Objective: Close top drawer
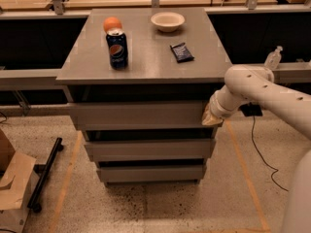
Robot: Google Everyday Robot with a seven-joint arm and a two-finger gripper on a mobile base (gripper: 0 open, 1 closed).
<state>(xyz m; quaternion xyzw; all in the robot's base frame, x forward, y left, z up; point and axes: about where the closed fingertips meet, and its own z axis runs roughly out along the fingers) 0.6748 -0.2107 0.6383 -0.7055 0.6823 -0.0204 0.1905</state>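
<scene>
The top drawer [138, 114] is the uppermost grey front of the grey cabinet [146, 62]. It stands out a little further than the two lower drawer fronts [148, 148]. My gripper [211, 118] is at the right end of the top drawer's front panel, touching or very close to it. The white arm [262, 93] reaches in from the right.
On the cabinet top stand a Pepsi can [117, 49], an orange [112, 24], a white bowl [167, 21] and a dark snack packet [181, 52]. A cardboard box [12, 178] and a black bar [44, 174] lie on the floor at left. A cable [257, 149] runs along the floor at right.
</scene>
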